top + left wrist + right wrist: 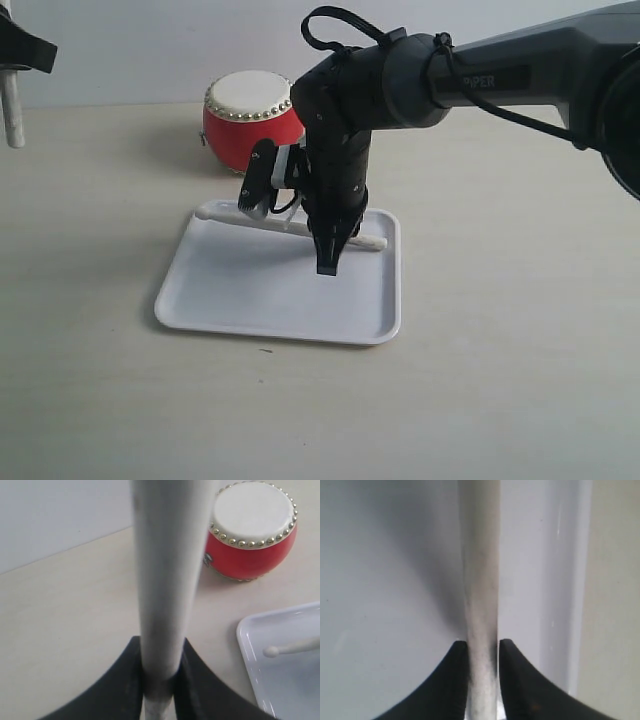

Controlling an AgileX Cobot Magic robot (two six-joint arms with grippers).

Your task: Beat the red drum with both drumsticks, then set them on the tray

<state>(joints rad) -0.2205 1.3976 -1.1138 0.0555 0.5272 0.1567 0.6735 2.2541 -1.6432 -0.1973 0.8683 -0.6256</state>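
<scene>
**Desk:** What has each arm got?

**Me:** My left gripper [160, 652] is closed around the left stick [167, 580]. Both black fingers press against its sides, and the stick hangs straight down from them. In the exterior view it sits up at 10 o'clock, above the table [500, 360] and well apart from the tray [250, 290].

**Desk:** And the other arm?

**Me:** My right gripper [482, 647] reaches across the middle and points down over the tray. Its fingers are pinched narrow onto the right stick [222, 215], one on each side, with no gap that I can see.

**Desk:** Is that stick down?

**Me:** It runs along the tray's 12 o'clock side, inside the rim, from about 10 o'clock to about 2 o'clock. My left wrist camera shows its rounded tip over the tray's white floor. I can't tell whether it rests on the plastic or sits just above it.

**Desk:** Where's the drum?

**Me:** The drum [250, 120] stands upright on the table at about 11 o'clock from the tray, near the far rim but not touching it. Its cream skin faces up, with gold studs round the top and a red body below. Both sticks are apart from it.
</scene>
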